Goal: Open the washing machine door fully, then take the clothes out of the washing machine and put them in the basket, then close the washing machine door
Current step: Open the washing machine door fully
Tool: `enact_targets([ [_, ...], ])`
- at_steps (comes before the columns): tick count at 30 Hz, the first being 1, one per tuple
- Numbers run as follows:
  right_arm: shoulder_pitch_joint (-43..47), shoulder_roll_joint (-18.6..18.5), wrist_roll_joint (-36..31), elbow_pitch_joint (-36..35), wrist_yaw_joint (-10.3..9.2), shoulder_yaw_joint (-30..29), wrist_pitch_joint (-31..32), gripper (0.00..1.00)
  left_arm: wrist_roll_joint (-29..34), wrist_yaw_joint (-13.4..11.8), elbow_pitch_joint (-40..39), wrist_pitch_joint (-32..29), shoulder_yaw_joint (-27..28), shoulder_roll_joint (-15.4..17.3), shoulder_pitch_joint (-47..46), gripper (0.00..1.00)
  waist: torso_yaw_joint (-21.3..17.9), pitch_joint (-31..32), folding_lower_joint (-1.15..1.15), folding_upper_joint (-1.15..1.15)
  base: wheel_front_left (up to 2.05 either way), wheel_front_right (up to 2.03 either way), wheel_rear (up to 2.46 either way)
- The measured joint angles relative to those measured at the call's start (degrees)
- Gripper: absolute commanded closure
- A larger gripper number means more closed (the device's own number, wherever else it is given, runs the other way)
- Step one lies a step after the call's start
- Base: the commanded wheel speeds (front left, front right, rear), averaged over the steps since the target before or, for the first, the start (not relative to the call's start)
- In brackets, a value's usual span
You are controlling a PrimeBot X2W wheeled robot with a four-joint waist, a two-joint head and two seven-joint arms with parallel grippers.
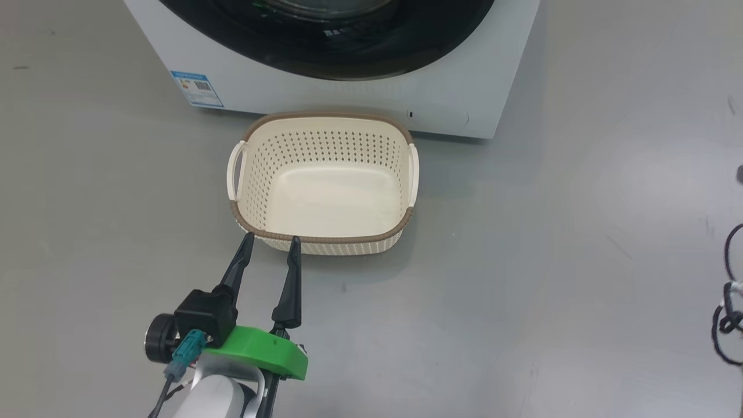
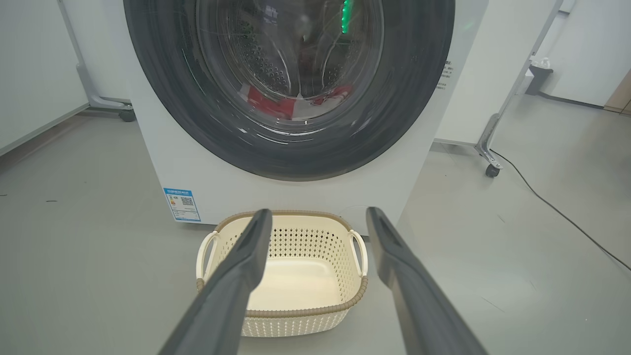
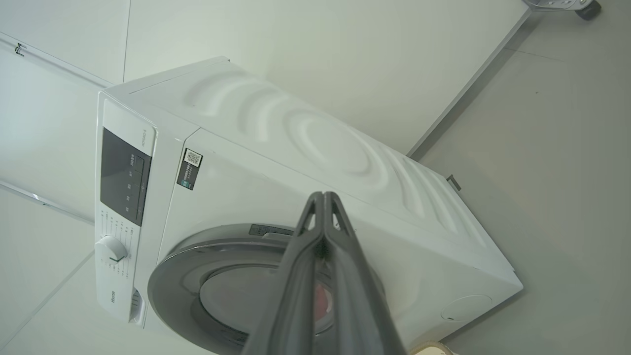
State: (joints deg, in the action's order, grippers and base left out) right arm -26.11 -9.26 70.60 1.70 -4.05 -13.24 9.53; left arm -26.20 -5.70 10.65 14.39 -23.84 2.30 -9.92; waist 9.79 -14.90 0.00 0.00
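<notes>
The washing machine door (image 2: pixel 290 74) is closed flat on the front of the washing machine (image 1: pixel 325 93). Behind its glass, low in the drum, the red clothes (image 2: pixel 276 103) are lying. No step of the task looks done yet, and I think the opening of the door comes first.

The basket (image 1: pixel 348 239) stands empty on the floor, just in front of the machine and below the door. In the head view the left gripper (image 1: pixel 272 237) is low, with its fingers spread as wide as they go and nothing between them. Their tips are at the near rim of the basket. From this gripper the basket lies at 12 o'clock, and the door is further in the same direction, but higher.

The right gripper (image 3: pixel 323 197) has its two fingers pressed together and holds nothing. In its wrist view it looks from the machine's side and a bit from above. The door's round rim lies at about 7 o'clock from the fingertips, not touching them.

So the right arm seems better placed for the door. On the part of the rim nearest to the tips I see a small dark recess. It may be the place to pull, but I cannot be sure. The door is round, so it has no long axis; what matters is the edge where it opens.
</notes>
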Motion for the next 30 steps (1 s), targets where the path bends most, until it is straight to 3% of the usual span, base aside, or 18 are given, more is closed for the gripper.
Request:
enact_targets([
  [16, -19.16, -9.39, -2.26, 2.07, -2.69, 1.19, 7.28, 1.00, -2.70, -0.07, -1.97, 0.04, -4.33, -0.09, -4.48, 0.00, 5.53, -8.80, 0.00, 0.00, 0.00, 0.00, 0.00],
  [30, -34.71, -8.99, -1.89, 8.49, -3.20, 4.81, 12.73, 1.00, -4.59, -0.24, -3.15, 0.04, -7.66, -0.20, -7.88, 0.00, 10.20, -15.42, 0.01, 0.00, 0.00, 0.00, 0.00],
])
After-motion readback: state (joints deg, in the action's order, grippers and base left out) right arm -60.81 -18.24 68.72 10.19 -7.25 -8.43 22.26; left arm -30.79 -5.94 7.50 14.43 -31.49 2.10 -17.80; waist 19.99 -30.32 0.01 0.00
